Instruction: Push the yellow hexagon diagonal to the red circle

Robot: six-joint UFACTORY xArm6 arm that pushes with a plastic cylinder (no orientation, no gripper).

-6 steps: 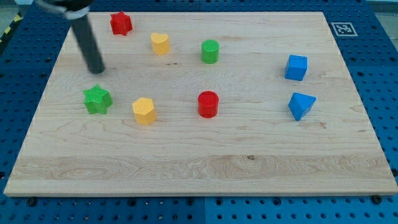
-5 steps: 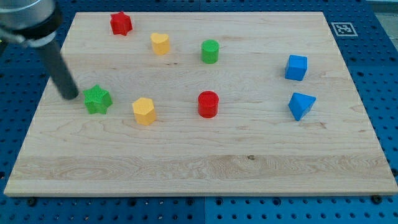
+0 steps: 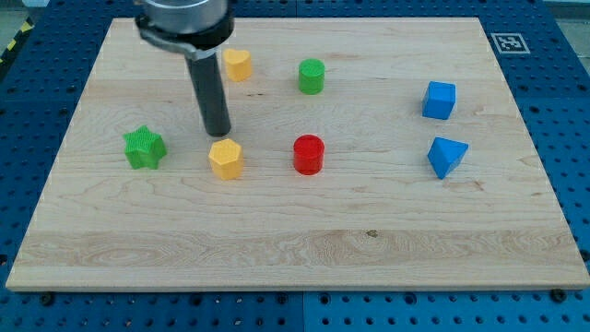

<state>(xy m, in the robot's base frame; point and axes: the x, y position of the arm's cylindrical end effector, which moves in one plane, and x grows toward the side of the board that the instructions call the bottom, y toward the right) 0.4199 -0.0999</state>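
The yellow hexagon lies on the wooden board, left of the red circle and about level with it. My tip stands just above the hexagon's top left edge, close to it or touching; contact cannot be told. The rod rises from the tip toward the view's top and hides the red star.
A green star lies left of the hexagon. A yellow heart-shaped block and a green circle lie near the top. A blue cube and a blue triangular block lie at the right.
My tip has swung from left of the green star to just above the yellow hexagon. The hexagon has shifted slightly right and up. The rod now covers the red star.
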